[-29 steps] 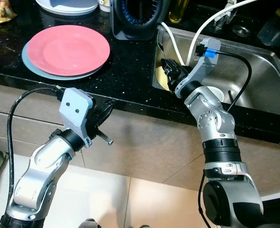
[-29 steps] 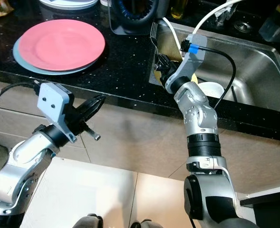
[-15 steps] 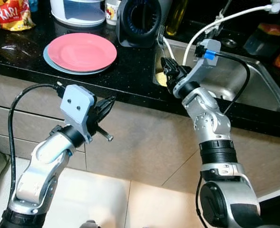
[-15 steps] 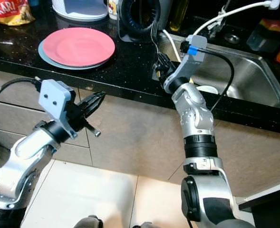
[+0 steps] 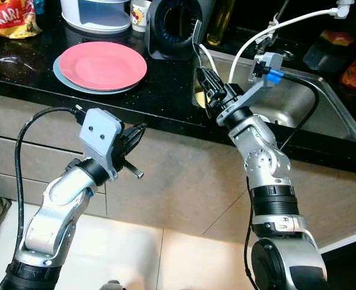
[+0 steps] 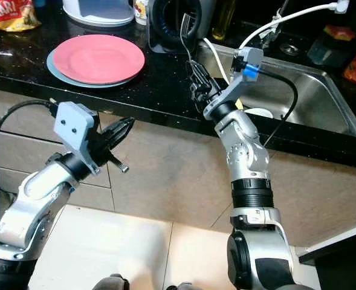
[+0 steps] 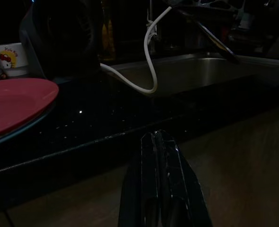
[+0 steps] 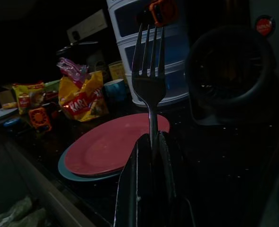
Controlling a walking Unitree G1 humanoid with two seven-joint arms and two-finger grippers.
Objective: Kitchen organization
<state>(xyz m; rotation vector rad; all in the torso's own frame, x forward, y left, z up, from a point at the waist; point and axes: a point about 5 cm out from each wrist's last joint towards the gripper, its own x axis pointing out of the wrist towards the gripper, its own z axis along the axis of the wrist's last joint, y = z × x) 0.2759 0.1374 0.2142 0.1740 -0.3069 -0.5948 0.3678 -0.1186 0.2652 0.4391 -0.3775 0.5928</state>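
We're looking at a black speckled countertop (image 5: 165, 90) with a steel sink (image 5: 310, 103) set into it on the right. Sitting on the counter: a pink plate (image 5: 102, 64) stacked on a light blue plate (image 5: 66, 77), a yellow snack bag (image 5: 5, 17) in the far left corner, a white and blue container (image 5: 96, 13), a small mug (image 5: 140, 8), and a dark round appliance (image 5: 171, 27). A white cable (image 5: 217, 66) trails over the sink edge.

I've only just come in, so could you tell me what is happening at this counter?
The robot's right claw holds a fork upright, prongs up, over the black counter by the sink's left edge. The left claw is shut and empty, hanging in front of the cabinets below the counter. A pink plate sits on the counter on a grey-blue one.
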